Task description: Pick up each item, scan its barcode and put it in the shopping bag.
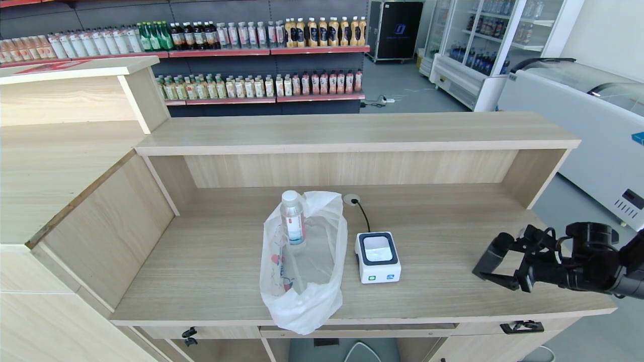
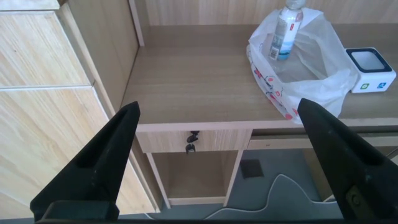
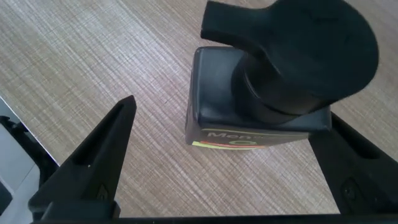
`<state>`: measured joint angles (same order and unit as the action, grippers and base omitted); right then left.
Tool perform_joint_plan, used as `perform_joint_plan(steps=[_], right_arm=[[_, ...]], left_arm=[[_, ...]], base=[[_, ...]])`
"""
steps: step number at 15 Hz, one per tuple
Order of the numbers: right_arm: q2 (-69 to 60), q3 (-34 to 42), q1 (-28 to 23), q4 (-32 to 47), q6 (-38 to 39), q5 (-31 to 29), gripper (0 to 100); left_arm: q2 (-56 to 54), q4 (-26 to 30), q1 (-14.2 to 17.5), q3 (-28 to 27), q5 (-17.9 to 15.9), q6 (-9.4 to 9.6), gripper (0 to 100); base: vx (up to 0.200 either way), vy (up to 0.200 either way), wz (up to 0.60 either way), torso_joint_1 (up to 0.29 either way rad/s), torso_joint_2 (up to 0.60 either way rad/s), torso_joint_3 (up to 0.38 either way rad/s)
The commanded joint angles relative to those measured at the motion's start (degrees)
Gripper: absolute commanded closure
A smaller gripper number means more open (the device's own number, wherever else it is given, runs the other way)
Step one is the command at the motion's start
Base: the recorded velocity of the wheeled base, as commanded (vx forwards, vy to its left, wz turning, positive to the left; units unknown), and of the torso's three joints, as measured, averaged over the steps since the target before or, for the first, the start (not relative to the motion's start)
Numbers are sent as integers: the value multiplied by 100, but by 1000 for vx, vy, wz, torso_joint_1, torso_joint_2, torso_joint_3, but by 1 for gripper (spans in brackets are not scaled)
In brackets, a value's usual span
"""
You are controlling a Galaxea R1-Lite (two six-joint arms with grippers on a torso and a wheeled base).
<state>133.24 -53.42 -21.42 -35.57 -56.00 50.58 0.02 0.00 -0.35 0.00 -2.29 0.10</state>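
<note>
Indoors at a shop checkout, a white plastic shopping bag (image 1: 307, 281) sits open near the middle of a pale wooden counter (image 1: 443, 241), its lower end drooping over the front edge. A clear bottle (image 1: 293, 218) with a white cap and a red-and-white label stands upright inside the bag, toward its far end. Just beside the bag, on the robot's right, rests a white barcode scanner (image 1: 378, 256) with a dark-framed window facing up. Its black cable (image 1: 363, 216) runs back to a round hole in the countertop. The right gripper (image 1: 495, 269) hangs over the right end of the counter, well apart from the scanner, its fingers spread wide and holding nothing. Its wrist camera shows a dark container (image 3: 214, 93) with a black cap (image 3: 298, 50) sitting on the wood grain, framed between the two parted fingers and touched by neither. Whether it stands or lies on its side cannot be told. The left gripper (image 2: 219, 107) hangs off the counter's front left corner, its fingers also wide apart and empty, with a drawer (image 2: 186, 138) under the countertop in view beyond it. Behind the counter's raised ledge (image 1: 352, 133), shelves (image 1: 251, 50) carry rows of bottled drinks.
</note>
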Motion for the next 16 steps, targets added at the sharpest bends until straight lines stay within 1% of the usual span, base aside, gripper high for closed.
perform_joint_plan(steps=[1, 2, 3, 8, 10, 12, 15, 16], right_arm=[[114, -107, 103, -2, 2, -4, 0], [114, -107, 120, -2, 28, 5, 0], [123, -107, 147, -2, 46, -4, 100], [105, -116, 182, -2, 54, 5, 100], [-123, -99, 182, -46, 63, 5, 100], [-659, -55, 191, -46, 292, 75, 100], [-1855, 33, 314, -64, 889, 435, 100], [-2628, 130, 402, -117, 977, 567, 100]], left_arm=[[6, 0, 0, 0, 1, -1, 0], [6, 0, 0, 0, 1, -1, 0], [6, 0, 0, 0, 1, -1, 0], [6, 0, 0, 0, 1, -1, 0], [6, 0, 0, 0, 1, -1, 0], [6, 0, 0, 0, 1, -1, 0], [6, 0, 0, 0, 1, -1, 0], [6, 0, 0, 0, 1, -1, 0]], base=[[0, 0, 0, 0, 0, 0], [0, 0, 0, 0, 0, 0], [0, 0, 0, 0, 0, 0], [0, 0, 0, 0, 0, 0], [0, 0, 0, 0, 0, 0], [0, 0, 0, 0, 0, 0], [0, 0, 0, 0, 0, 0], [0, 0, 0, 0, 0, 0]])
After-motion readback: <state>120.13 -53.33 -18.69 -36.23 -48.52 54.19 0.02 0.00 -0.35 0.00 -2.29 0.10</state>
